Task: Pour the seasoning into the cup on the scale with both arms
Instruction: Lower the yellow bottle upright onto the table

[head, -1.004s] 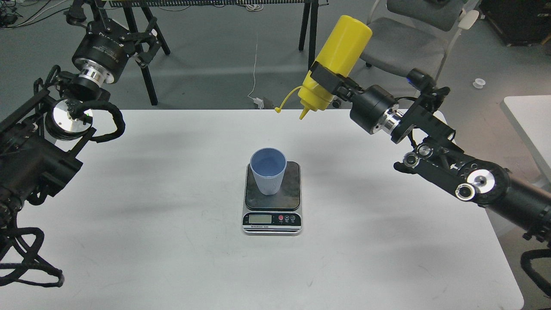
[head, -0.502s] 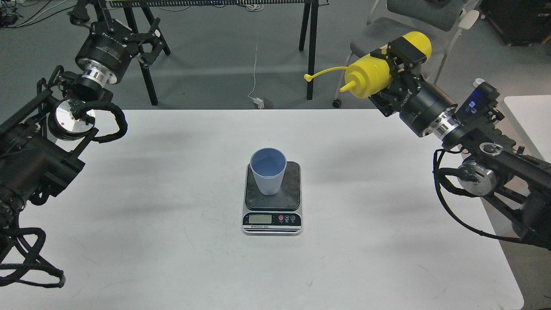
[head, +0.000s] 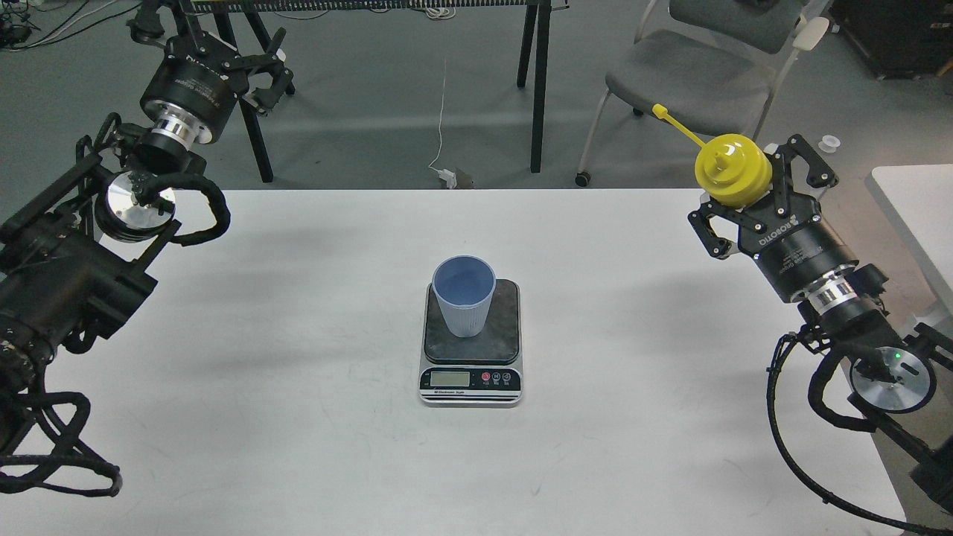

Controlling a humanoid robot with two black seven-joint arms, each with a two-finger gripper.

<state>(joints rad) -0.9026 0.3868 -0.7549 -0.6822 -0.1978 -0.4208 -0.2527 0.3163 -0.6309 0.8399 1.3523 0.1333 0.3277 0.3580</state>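
My right hand (head: 733, 195), clamped on the bottle (head: 732, 170), has swung it away from the cup (head: 464, 295); pouring looks finished.

1. Seasoning bottle (head: 732, 170), right of frame: smooth, slightly glossy yellow plastic.
2. Cup (head: 464, 295), centre: matt light-blue plastic, finely ribbed.
3. Scale (head: 471, 342): dull dark platform, shiny silver front.
4. Table (head: 298, 417): matt white, faintly scuffed.

Worktop (head: 298, 417): white, matte, faintly scuffed | Directly on it: scale (head: 470, 350), near centre, display side toward viewer | On scale platform: cup (head: 464, 295), upright, light blue
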